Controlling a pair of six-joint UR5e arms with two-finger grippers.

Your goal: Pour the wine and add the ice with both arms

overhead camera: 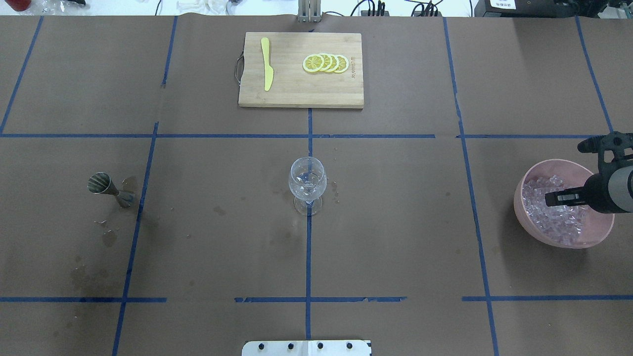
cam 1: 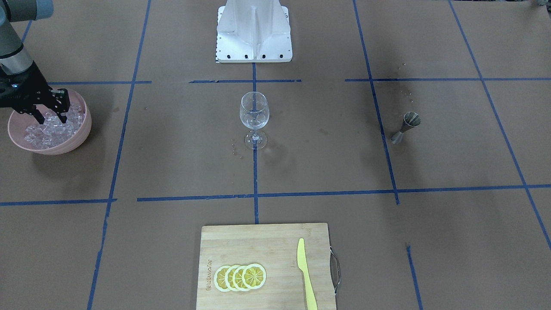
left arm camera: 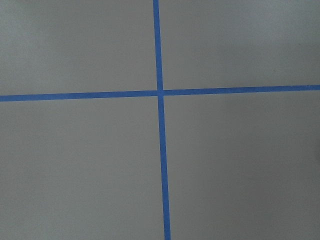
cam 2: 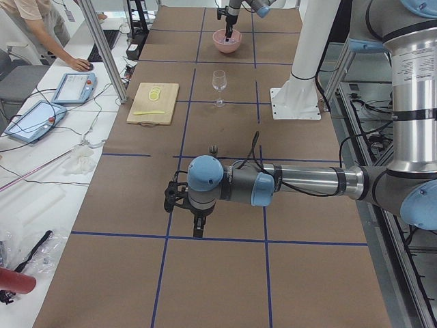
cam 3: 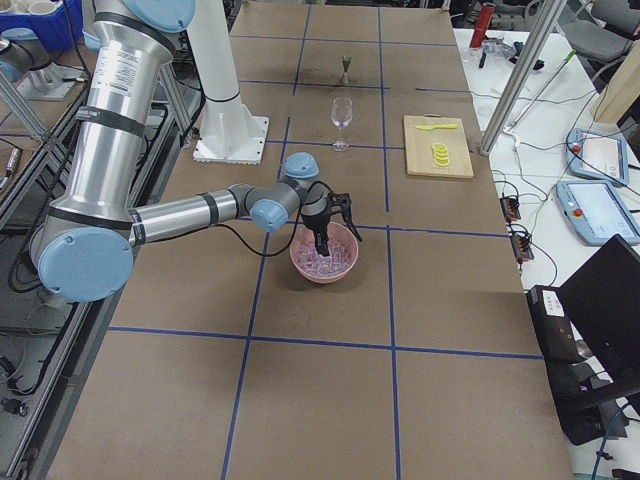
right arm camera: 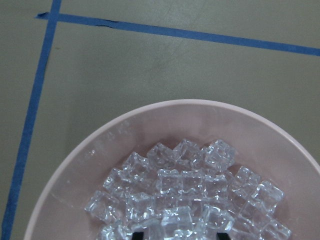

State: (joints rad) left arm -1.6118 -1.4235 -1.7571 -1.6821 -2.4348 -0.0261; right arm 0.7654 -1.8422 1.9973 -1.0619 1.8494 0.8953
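A clear wine glass (cam 1: 254, 112) stands upright at the table's middle, and it also shows in the overhead view (overhead camera: 307, 180). A little clear wine (overhead camera: 307, 189) is barely visible in its bowl. A pink bowl (cam 1: 87, 125) holds a heap of clear ice (cam 1: 46, 132). My right gripper (cam 1: 51, 118) is open, with its fingertips down among the ice cubes (right arm camera: 185, 185). From overhead the right gripper (overhead camera: 550, 199) reaches over the bowl's rim (overhead camera: 519, 198). My left gripper (cam 2: 198, 234) points down over bare table far from the glass. It is open.
A steel jigger (cam 1: 407, 125) stands on the robot's left side, among damp stains. A wooden cutting board (cam 1: 241, 241) with lemon slices (cam 1: 240, 277) and a yellow knife (cam 1: 305, 275) lies at the far edge. The white robot base (cam 1: 254, 32) stands behind the glass.
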